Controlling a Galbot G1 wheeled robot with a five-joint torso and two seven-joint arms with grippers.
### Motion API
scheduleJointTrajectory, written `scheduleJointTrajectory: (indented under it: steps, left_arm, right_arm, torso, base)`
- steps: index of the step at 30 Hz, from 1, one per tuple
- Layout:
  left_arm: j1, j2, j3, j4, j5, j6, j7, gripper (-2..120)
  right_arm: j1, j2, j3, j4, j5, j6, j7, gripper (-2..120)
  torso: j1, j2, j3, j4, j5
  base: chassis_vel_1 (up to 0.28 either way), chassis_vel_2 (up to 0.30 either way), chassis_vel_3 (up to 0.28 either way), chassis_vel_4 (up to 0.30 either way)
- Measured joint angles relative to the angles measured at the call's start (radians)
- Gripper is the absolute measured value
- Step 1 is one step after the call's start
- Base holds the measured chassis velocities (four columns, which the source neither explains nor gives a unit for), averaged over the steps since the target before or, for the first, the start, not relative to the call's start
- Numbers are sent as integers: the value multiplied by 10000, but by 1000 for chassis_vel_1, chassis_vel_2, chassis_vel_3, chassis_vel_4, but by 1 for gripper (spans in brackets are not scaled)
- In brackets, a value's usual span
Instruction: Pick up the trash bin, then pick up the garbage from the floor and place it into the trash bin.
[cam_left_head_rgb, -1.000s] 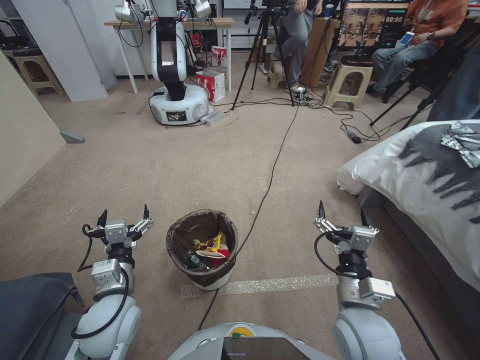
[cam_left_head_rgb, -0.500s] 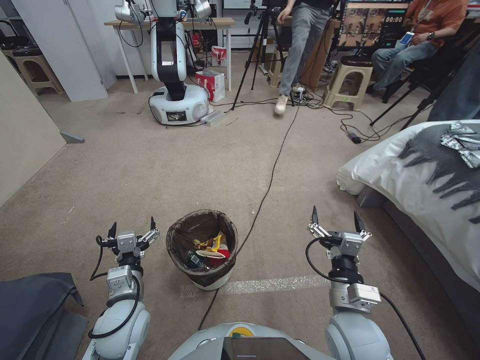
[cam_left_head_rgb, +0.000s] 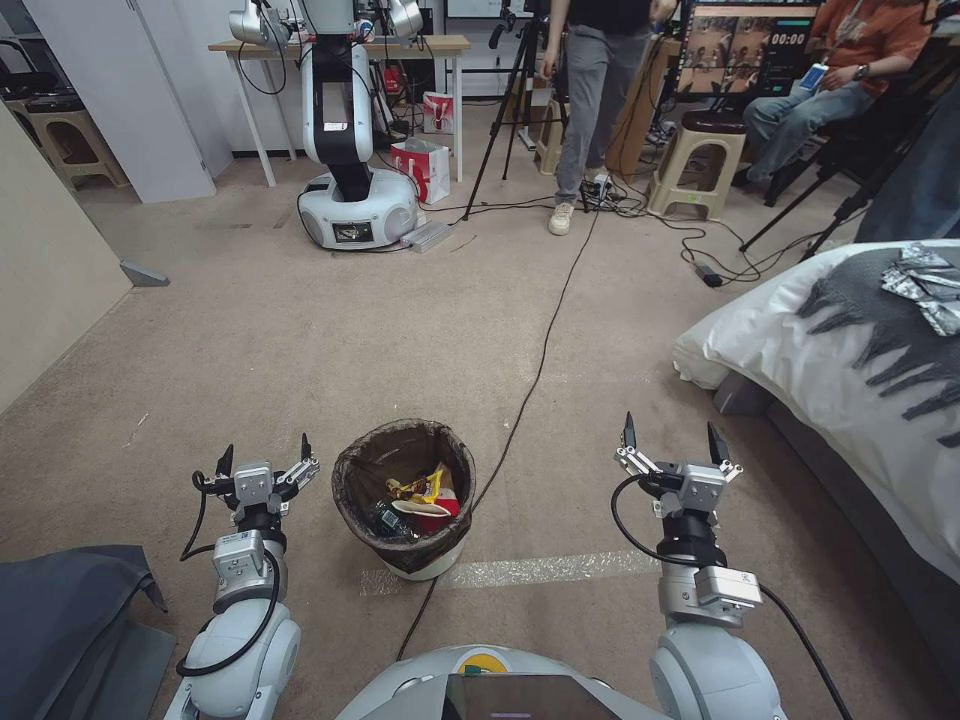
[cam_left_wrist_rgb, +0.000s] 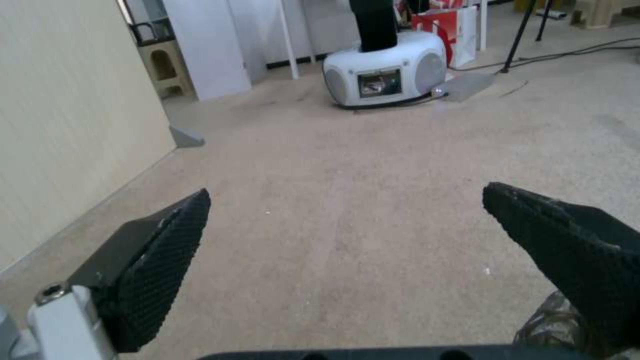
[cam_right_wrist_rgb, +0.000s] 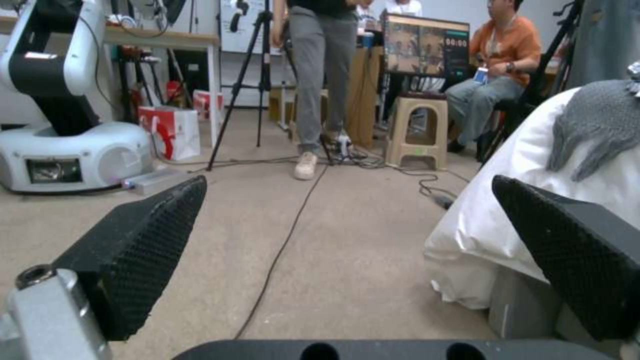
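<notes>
Head view, item by item. Trash bin (cam_left_head_rgb: 404, 497): a round white bucket lined with a dark bag folded over the rim, standing upright on the carpet (cam_left_head_rgb: 330, 340) right in front of my base, between my two arms. Garbage (cam_left_head_rgb: 423, 497): lying inside the bin, a yellow wrapper, a red-and-white cup and a small green-labelled bottle among it. My left gripper (cam_left_head_rgb: 261, 457): just beside the bin on its left, not touching it, jaws spread apart with nothing between them. My right gripper (cam_left_head_rgb: 672, 436): well apart from the bin on its right, jaws also spread wide and empty. A black cable (cam_left_head_rgb: 545, 345) runs across the carpet from the far side of the room and passes beside the bin. A strip of clear tape (cam_left_head_rgb: 540, 569) lies on the carpet by the bin's base. A bed (cam_left_head_rgb: 800, 350) with white bedding and a grey throw stands to my right.

Left wrist view. My left gripper (cam_left_wrist_rgb: 347, 235): two black textured fingers (cam_left_wrist_rgb: 160, 260) wide apart over bare carpet (cam_left_wrist_rgb: 360, 165). A bit of the bin's dark liner (cam_left_wrist_rgb: 547, 325) shows by one finger. Another robot's white base (cam_left_wrist_rgb: 387, 75) stands farther off.

Right wrist view. My right gripper (cam_right_wrist_rgb: 350, 225): fingers (cam_right_wrist_rgb: 133, 240) wide apart, holding nothing. The cable (cam_right_wrist_rgb: 280, 250) runs over the carpet ahead, and the bed's (cam_right_wrist_rgb: 480, 230) white edge lies close to one finger.
</notes>
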Motion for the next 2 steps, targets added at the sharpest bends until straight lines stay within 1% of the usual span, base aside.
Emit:
scheduleJointTrajectory:
  steps: [2]
  left_arm:
    - [-1, 1, 0, 0, -3, 1, -1, 100]
  right_arm:
    - [0, -1, 0, 1, 2, -1, 0, 100]
  torso:
    - [0, 0, 0, 0, 0]
  base:
    - [0, 0, 0, 0]
